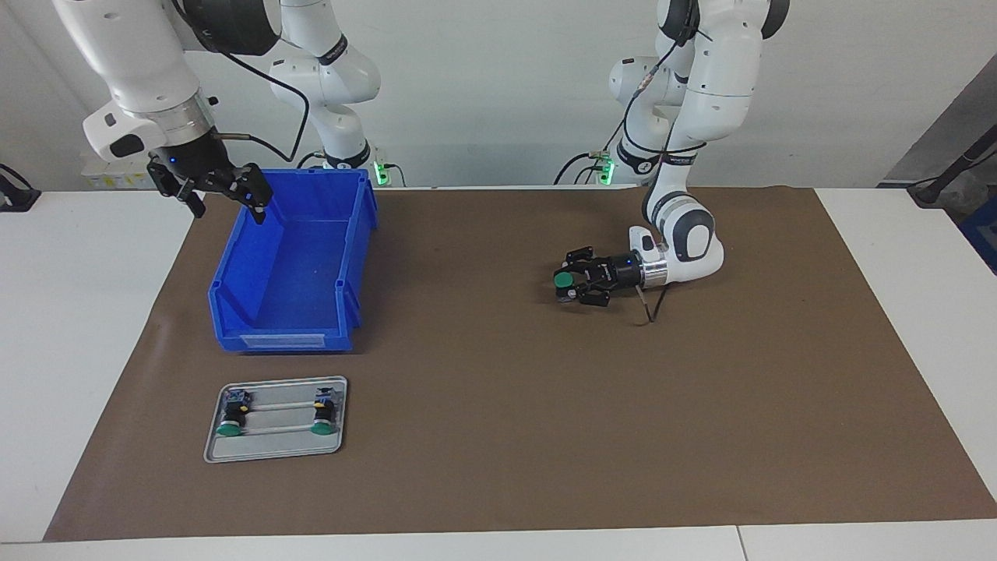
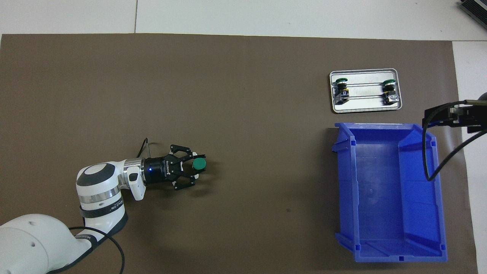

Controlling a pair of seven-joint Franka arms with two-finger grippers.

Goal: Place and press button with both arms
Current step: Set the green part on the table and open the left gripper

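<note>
White table (image 1: 93,327) under a brown mat (image 1: 498,436) — plain pale wall (image 1: 483,86).

- A white table (image 1: 93,327) carries a large brown mat (image 1: 545,405) that covers most of its top.
- An open blue bin (image 1: 296,265) sits on the mat toward the right arm's end of the table.
- A small silver tray (image 1: 274,448) lies flat on the mat, just beside the bin and farther from the robots than it.
- Bare white table shows at both ends of the mat and along the edge farthest from the robots.
</note>
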